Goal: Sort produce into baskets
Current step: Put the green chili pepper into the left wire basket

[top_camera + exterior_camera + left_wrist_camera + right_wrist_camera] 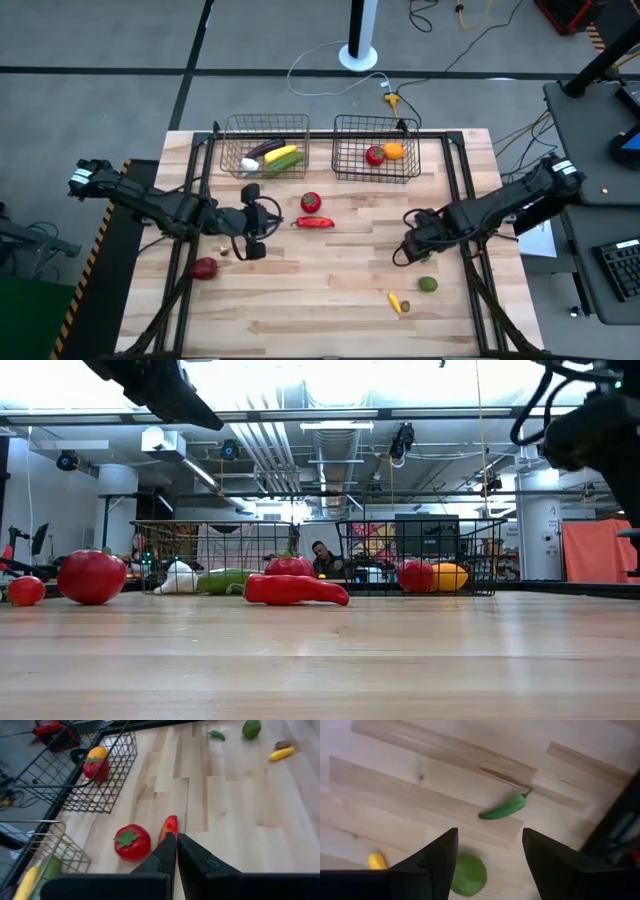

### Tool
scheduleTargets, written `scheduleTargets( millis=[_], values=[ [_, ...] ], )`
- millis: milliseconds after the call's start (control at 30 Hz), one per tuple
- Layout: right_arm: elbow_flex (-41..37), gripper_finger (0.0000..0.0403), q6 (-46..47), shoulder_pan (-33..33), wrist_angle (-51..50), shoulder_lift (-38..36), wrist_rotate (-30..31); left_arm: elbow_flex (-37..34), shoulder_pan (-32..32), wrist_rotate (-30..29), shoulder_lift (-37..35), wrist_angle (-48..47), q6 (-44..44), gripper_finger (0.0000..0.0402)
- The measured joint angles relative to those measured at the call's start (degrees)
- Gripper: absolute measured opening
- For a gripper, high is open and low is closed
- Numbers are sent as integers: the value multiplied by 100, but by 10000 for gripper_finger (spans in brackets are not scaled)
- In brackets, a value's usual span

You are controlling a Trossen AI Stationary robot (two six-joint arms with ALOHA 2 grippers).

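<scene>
Your two baskets sit side by side at the far edge of the table: the copper basket already holds corn, cucumber, eggplant and garlic, and the dark grey basket holds a tomato and an orange. Both lie well beyond your working tool, the right gripper, with the grey one the closer of the two.

What the coming move turns on is the green chili pepper. In the right wrist view it lies just ahead of the right gripper's spread fingers, flat on the wood, its long axis running slantwise across the gap, stem end pointing away. You would likely need to advance a little and turn the wrist so the jaws cross that axis rather than run along it. The right arm is clearly the nearer one for it.

The right gripper's fingers stand apart, holding nothing and touching nothing. A round green fruit shows in the gap between them, and a small yellow piece lies off to one side.

Your left gripper waits on the other half of the table, fingers pressed together and empty, hanging above the near end of the long red pepper, with a red tomato beside it. A red bell pepper lies near that arm.
</scene>
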Motion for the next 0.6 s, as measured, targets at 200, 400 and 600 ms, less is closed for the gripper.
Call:
scheduleTargets(
  millis=[200,400,600],
  values=[
    [-364,215,336,58,378,41,-7,0,0,-428,-2,-237,79,0],
    [-544,215,735,254,643,132,-27,0,9,-874,-4,-429,80,0],
    [-849,215,1321,491,761,116,-112,-2,14,-1031,-4,-635,84,0]
  ],
)
